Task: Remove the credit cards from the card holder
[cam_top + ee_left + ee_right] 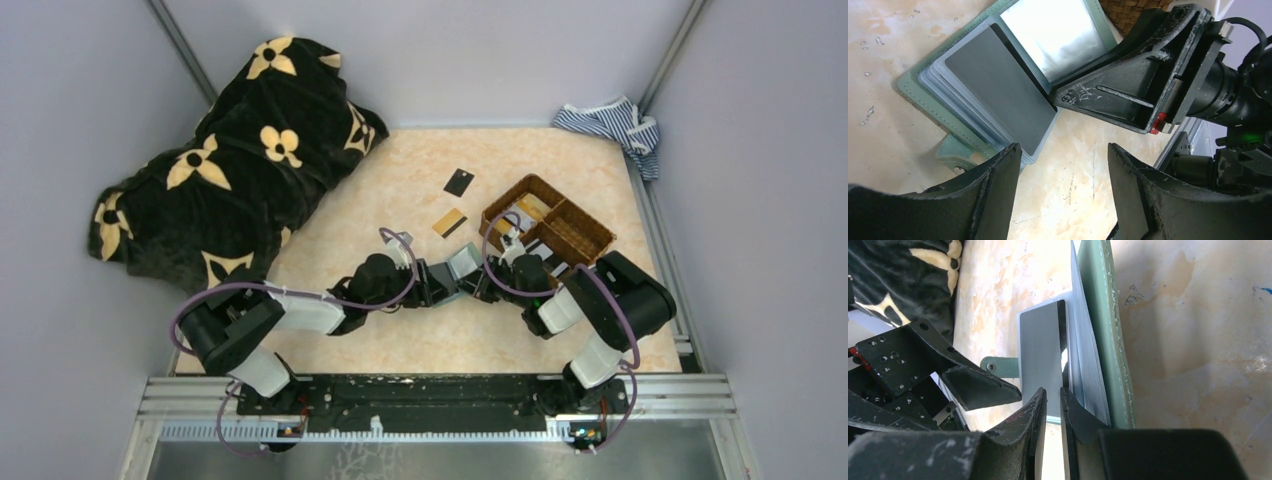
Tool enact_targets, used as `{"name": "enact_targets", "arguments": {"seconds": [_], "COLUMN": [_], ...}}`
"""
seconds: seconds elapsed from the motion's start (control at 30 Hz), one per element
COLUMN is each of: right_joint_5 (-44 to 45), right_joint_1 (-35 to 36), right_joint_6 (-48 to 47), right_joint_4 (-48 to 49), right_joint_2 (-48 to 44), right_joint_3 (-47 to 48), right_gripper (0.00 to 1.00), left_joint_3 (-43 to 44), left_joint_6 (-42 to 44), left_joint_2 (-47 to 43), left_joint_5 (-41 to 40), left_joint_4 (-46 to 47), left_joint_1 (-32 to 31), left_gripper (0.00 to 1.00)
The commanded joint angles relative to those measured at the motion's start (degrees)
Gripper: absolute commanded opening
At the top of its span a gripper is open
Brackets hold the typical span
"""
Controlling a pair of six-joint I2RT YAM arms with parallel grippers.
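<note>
The green card holder lies open on the table, one half flat and the other half raised. A grey credit card sits in the top clear sleeve of the flat half, also in the right wrist view. My left gripper is open just in front of the card's near corner and holds nothing. My right gripper is nearly shut at the fold, with a slim empty gap. Its outer finger rests against the raised sleeves. From above, both grippers meet at the holder.
A loose black card and a gold card lie on the table beyond the holder. The brown woven basket stands to the right of them. A black patterned blanket covers the far left, and a striped cloth sits in the back right corner.
</note>
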Motion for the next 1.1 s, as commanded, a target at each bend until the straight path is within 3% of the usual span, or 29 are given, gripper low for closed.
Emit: {"name": "enact_targets", "arguments": {"seconds": [0.0,0.23,0.47,0.6,0.83,0.93,1.07], "right_joint_5": [-0.6,0.3,5.7,8.4,10.0,9.4,6.4], "right_joint_1": [0.5,0.5,0.5,0.5,0.3,0.2,0.1], "right_joint_6": [-0.3,-2.0,-8.5,-10.8,-10.1,-11.8,-11.3], "right_joint_4": [0.1,-3.4,-18.6,-24.3,-25.0,-28.0,-25.1], "right_joint_2": [-0.1,-1.3,-8.8,-11.1,-14.5,-12.9,-9.6], "right_joint_3": [-0.2,0.9,4.0,5.9,5.3,7.3,7.6], "right_gripper": [0.17,0.18,0.25,0.25,0.23,0.23,0.23], "left_joint_3": [1.7,4.5,6.1,6.2,8.3,8.2,7.6], "left_joint_6": [0.5,-0.2,-0.9,0.1,3.4,4.0,4.2], "left_joint_2": [1.0,5.2,7.8,4.9,-1.9,-4.1,-6.6], "left_joint_5": [-1.8,-1.5,0.2,-0.6,-3.7,-3.9,-3.1], "left_joint_4": [-2.7,-8.3,-8.7,-11.0,-20.2,-21.2,-19.7], "left_joint_1": [-0.1,0.7,1.1,1.2,2.1,2.5,2.6], "left_gripper": [0.70,0.71,0.71,0.71,0.71,0.71,0.71]}}
